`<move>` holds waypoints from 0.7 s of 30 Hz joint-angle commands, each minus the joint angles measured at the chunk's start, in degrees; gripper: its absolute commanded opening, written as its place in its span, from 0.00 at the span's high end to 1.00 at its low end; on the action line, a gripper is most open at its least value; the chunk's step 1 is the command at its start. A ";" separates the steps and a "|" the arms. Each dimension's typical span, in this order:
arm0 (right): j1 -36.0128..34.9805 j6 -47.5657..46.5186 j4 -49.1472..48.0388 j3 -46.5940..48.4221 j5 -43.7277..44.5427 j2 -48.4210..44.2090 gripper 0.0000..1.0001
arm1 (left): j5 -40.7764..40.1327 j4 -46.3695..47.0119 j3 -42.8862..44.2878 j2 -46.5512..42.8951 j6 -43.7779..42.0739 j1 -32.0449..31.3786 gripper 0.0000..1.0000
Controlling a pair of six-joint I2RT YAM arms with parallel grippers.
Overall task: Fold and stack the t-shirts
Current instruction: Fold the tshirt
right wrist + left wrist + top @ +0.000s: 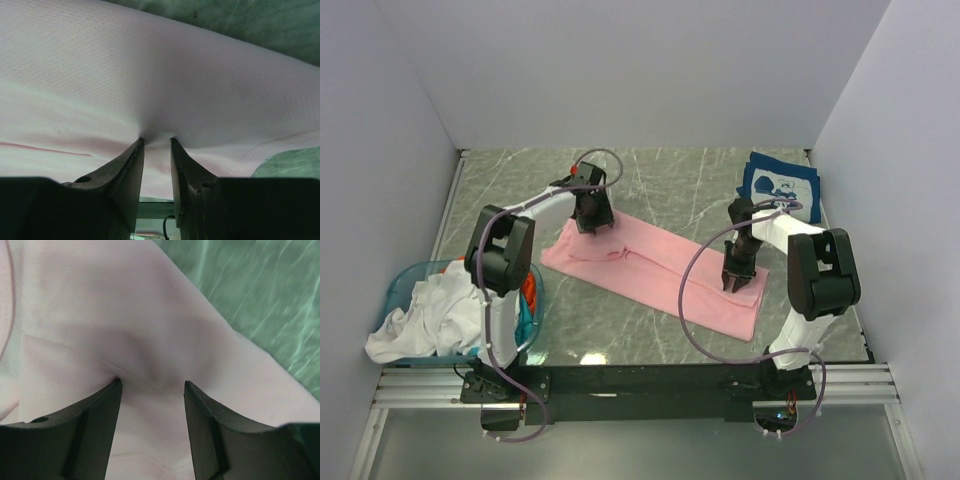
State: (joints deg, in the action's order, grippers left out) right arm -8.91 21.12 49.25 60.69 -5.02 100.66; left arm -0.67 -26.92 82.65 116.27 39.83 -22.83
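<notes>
Top: pink t-shirt (650,270) lies as a long band slanting across the table (660,180), from left of centre toward the near right edge. Left gripper (592,222) sits on its far-left end, right gripper (740,285) near its near-right end. Navy t-shirt (778,183) lies folded in the far right corner, apart from the band. Basket (402,275) of white, orange and teal tees sits at the near left corner, out of the way. Right arm's purple cable (685,300) loops over mid-band and could drag the cloth.

Left wrist: jaws well apart, tips pressed into the pink cloth with a pucker between them, nothing clamped.

Right wrist: jaws narrow, tips apart on the pink cloth, nothing pinched.

Handling: light and limp, so it will sag between grips. Best taken at the end edges, both ends moved together.
</notes>
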 commanded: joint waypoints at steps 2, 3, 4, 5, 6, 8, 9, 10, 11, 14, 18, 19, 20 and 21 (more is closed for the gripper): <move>-1.11 -0.03 0.84 -0.57 0.09 1.64 0.65 | -4.34 -2.08 7.86 8.26 -5.20 1.30 0.40; -1.37 -0.03 1.02 -0.74 0.09 1.99 0.65 | -4.69 -2.44 11.01 9.49 -6.51 1.38 0.40; -1.55 -0.03 1.28 -0.83 0.18 2.17 0.65 | -4.78 -2.79 12.69 11.59 -7.13 1.38 0.40; -2.07 -0.03 1.46 -1.01 0.18 2.34 0.65 | -4.78 -3.57 14.19 12.66 -7.75 1.38 0.40; -2.34 0.23 1.46 -1.53 0.18 2.43 0.65 | -4.61 -3.84 17.25 13.80 -9.06 1.38 0.40; -3.30 0.67 1.37 -2.15 -0.25 2.43 0.65 | -3.99 -3.41 19.64 16.44 -10.47 1.38 0.40; -3.75 1.28 1.28 -2.59 -0.61 2.17 0.65 | -3.73 -3.23 21.74 17.23 -12.13 1.38 0.39; -4.01 1.81 0.93 -3.55 -1.04 2.00 0.65 | -3.03 -2.88 22.63 18.46 -12.84 1.38 0.40; -5.06 2.16 0.67 -3.90 -2.01 1.73 0.65 | -2.76 -2.18 23.60 19.08 -13.55 1.30 0.40; -7.60 4.10 -0.21 -5.05 -3.85 1.20 0.65 | -1.62 -1.56 26.76 20.49 -16.79 1.38 0.40; -11.47 6.29 -1.53 -4.70 -7.01 1.64 0.65 | 1.01 0.37 29.32 20.49 -18.39 1.30 0.40; -12.18 6.56 -1.44 -4.35 -7.20 1.73 0.65 | 1.80 0.72 29.58 20.14 -18.48 1.30 0.40; -12.71 6.65 -1.27 -3.83 -7.03 1.73 0.65 | 3.11 1.07 29.67 19.70 -18.48 1.30 0.39; -13.67 6.74 -0.48 -2.78 -6.59 1.64 0.65 | 3.91 2.03 29.59 18.48 -18.30 1.30 0.39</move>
State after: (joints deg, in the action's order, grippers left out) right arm -20.18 26.26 49.65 58.43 -11.49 100.62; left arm 0.89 -26.85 110.65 134.89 24.25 -22.24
